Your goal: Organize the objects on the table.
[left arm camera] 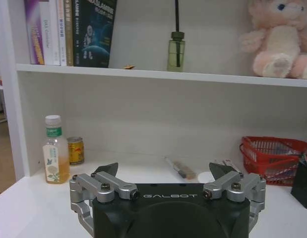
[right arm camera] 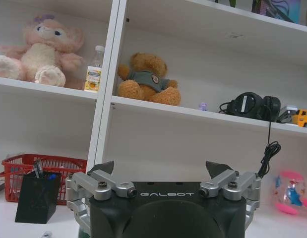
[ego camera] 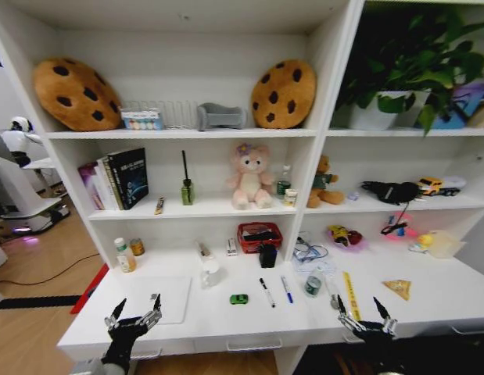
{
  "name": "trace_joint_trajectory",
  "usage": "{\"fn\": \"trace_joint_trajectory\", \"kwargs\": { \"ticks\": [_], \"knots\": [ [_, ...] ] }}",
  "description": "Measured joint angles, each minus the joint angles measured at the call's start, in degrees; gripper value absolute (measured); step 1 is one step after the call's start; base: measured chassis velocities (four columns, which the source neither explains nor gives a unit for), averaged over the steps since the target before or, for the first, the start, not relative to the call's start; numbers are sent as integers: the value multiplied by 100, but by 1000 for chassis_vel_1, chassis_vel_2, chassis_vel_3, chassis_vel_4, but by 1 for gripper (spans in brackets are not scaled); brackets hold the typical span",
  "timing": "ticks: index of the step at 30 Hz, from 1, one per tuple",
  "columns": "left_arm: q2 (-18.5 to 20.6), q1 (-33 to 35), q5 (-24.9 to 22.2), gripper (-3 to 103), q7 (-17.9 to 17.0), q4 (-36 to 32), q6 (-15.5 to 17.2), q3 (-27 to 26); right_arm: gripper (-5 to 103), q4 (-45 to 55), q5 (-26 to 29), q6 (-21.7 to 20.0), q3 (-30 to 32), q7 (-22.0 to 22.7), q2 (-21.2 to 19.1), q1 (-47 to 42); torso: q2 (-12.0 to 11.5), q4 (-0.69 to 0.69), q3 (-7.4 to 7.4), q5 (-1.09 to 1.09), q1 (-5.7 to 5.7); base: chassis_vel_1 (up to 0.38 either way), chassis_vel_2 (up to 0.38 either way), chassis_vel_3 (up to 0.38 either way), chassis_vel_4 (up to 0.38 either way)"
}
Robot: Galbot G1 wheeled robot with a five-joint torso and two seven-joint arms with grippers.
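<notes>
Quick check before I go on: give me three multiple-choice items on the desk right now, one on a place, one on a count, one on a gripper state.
1. Where is the green toy car?
A. on the desk, left of the pens
B. in the red basket
C. on the top shelf

2. How many pens lie side by side on the desk?
A. none
B. two
C. five

3. How do the jaws of the left gripper and the right gripper stand?
A. both shut on a pen
B. one holding the car
C. both open, holding nothing

Key: 1 A, the car sits on the white top beside the black pen. 2 B, that pen and a blue pen lie there. 3 C, both hover spread at the front edge.
</notes>
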Motion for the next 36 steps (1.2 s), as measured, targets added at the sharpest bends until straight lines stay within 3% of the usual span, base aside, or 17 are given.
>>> {"fn": "trace_joint_trajectory", "kwargs": {
  "ticks": [4,5,6,9,13,15,20,21,24,26,27,29,30,32,36],
  "knots": [
    [-4,2,15,100,5,9,-2,19,100,-3,99,-95,-65,-445,-180,137,0,1,0,-5,-1,-215,-268,265,206],
    [-8,1,19,100,13,8,-2,23,100,39,110,-151,-109,-627,-257,190,0,-5,1,-4,0,-118,-153,154,120],
    [-14,2,20,100,13,7,-3,23,100,103,97,-214,-175,-750,-320,263,0,4,-1,0,-2,-16,-153,71,30],
    [-9,-3,17,100,13,7,-5,21,100,188,-9,-369,-335,-891,-405,386,-1,-6,0,-4,0,-1,-65,47,3],
    [59,-39,-13,100,10,50,-5,34,100,203,-117,-455,-449,-1120,-498,484,-1,-2,0,-5,1,1,66,-24,-51],
    [124,-75,-23,100,5,122,-8,82,100,231,-115,-584,-610,-1411,-779,543,-1,-3,0,-7,1,85,100,-31,-42],
    [69,-86,-13,100,9,190,-38,111,100,251,153,-987,-1460,-1550,-1639,1030,0,-1,0,-4,-1,21,23,-27,-17],
    [69,-86,-13,100,9,190,-38,111,100,251,153,-987,-1460,-1550,-1639,1030,0,-1,0,-4,-1,0,0,0,0],
    [60,-91,-12,100,9,197,-37,96,100,171,548,-1209,-1851,-1635,-1991,1353,0,0,0,-2,-1,0,0,0,0],
    [89,-88,-9,100,7,223,-40,10,100,-95,1166,-1364,-2239,-1794,-2426,1747,0,-1,1,-3,0,0,0,0,0],
    [89,-88,-9,100,7,223,-40,10,100,-95,1166,-1364,-2239,-1794,-2426,1747,0,-1,1,-3,0,0,0,0,0],
    [103,-64,-1,100,5,229,-45,-88,100,-365,1692,-1403,-2451,-2333,-2823,2060,-1,-2,1,-4,0,0,0,0,0],
    [103,-64,-1,100,5,229,-45,-88,100,-365,1692,-1403,-2451,-2333,-2823,2060,-1,-2,1,-4,0,0,0,0,0],
    [61,-11,36,100,0,209,-45,-140,100,-612,2207,-1408,-2669,-3042,-3204,2394,0,-2,1,-5,0,0,0,0,0],
    [-54,86,169,100,4,170,-53,-154,100,-961,2408,-1350,-3239,-3303,-3417,2997,0,-2,0,-5,0,0,0,0,0]
  ]
}}
